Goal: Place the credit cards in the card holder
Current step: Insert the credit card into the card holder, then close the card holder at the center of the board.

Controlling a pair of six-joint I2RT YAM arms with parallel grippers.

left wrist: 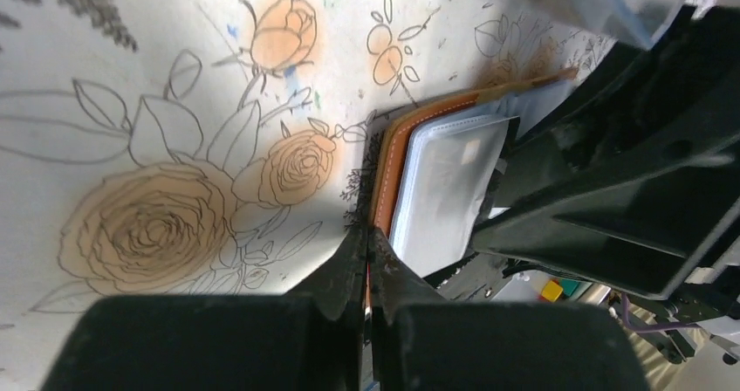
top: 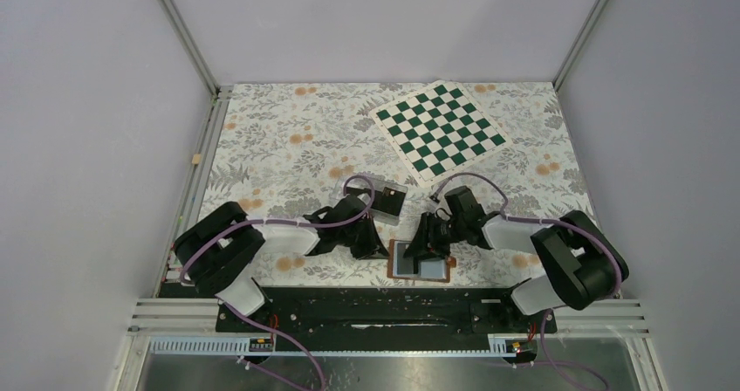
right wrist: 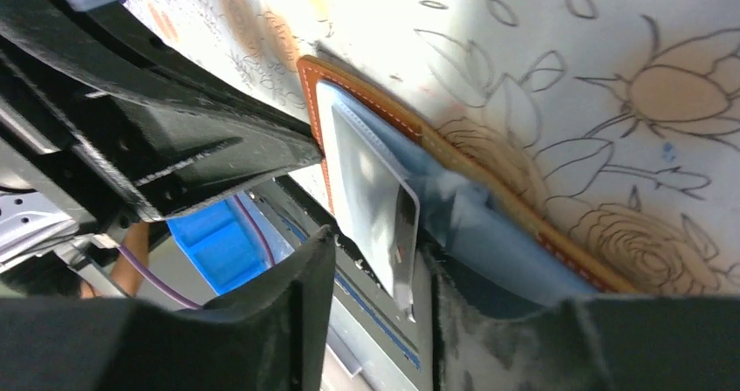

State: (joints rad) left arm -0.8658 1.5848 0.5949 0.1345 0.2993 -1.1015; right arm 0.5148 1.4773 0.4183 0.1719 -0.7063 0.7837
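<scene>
The tan-brown card holder [top: 419, 267] lies open at the table's near edge, pale blue-grey sleeves up. My left gripper [top: 377, 250] is shut on the left edge of its brown cover [left wrist: 394, 160], with the orange leather between my fingertips [left wrist: 368, 236]. My right gripper [top: 429, 244] is over the holder with jaws apart [right wrist: 380, 243]. A raised clear sleeve [right wrist: 366, 177] stands between them, close to the right finger. Whether a card is in it I cannot tell. Dark credit cards [top: 389, 201] sit in a clear box behind the grippers.
A green-and-white chessboard [top: 441, 131] lies at the back right. The black base rail [top: 384, 308] runs just past the holder's near edge. A blue tray [right wrist: 214, 238] shows below the table edge.
</scene>
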